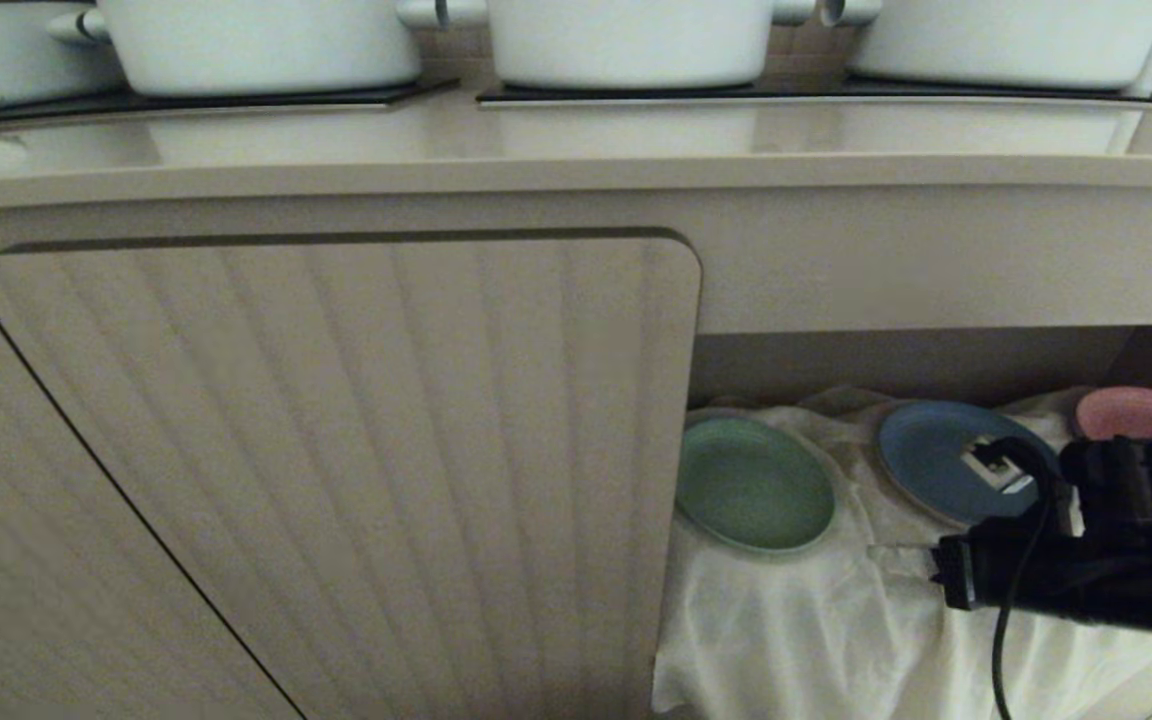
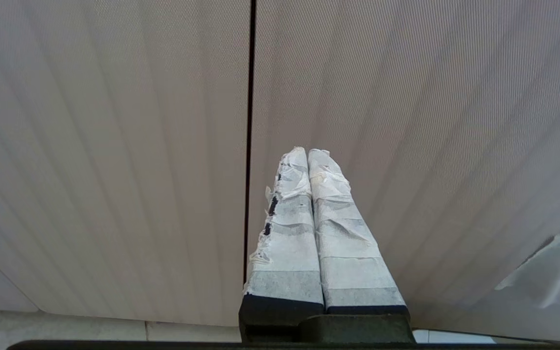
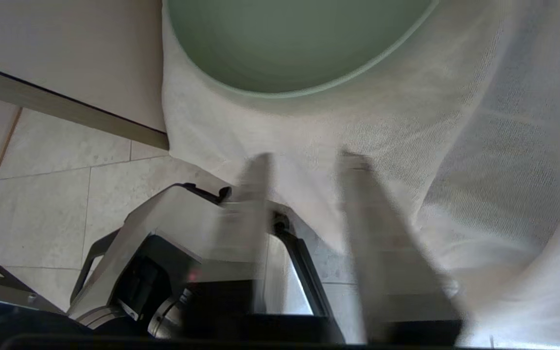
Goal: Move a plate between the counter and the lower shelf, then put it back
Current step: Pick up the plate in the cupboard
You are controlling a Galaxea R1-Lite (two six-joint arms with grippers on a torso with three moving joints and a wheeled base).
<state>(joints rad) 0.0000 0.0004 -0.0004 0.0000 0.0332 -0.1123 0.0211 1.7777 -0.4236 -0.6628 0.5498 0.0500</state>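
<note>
Fingers (image 3: 382, 233) of the right tool (image 3: 304, 160) stood parted in the right wrist view, blurred, with nothing between them and the white cloth (image 3: 406, 136), the tiled floor and part of the robot's base behind; whether their tips touched the cloth could not be told. The plate (image 1: 754, 484) lay flat on that cloth on the lower shelf (image 1: 896, 360), at the lower centre-right of the head frame, just beside the edge of the ribbed cabinet door (image 1: 356, 450) and apart from the tool. It was round, mint green and matte, with a low raised rim. In the head view the right arm's black body showed at the lower right, partly covering a dark blue plate (image 1: 936, 455), with a pink plate (image 1: 1136, 415) further right; a finger of the tool could be made out faintly there. Only the head view showed the table (image 1: 536, 140) above, carrying white pots (image 1: 626, 40) along the top edge. Both wrist views showed the tiled floor (image 3: 66, 184), and the right one part of the robot's base. The left wrist view showed the left tool (image 2: 307, 151), its taped fingers pressed together and empty, facing the ribbed door panels.
</note>
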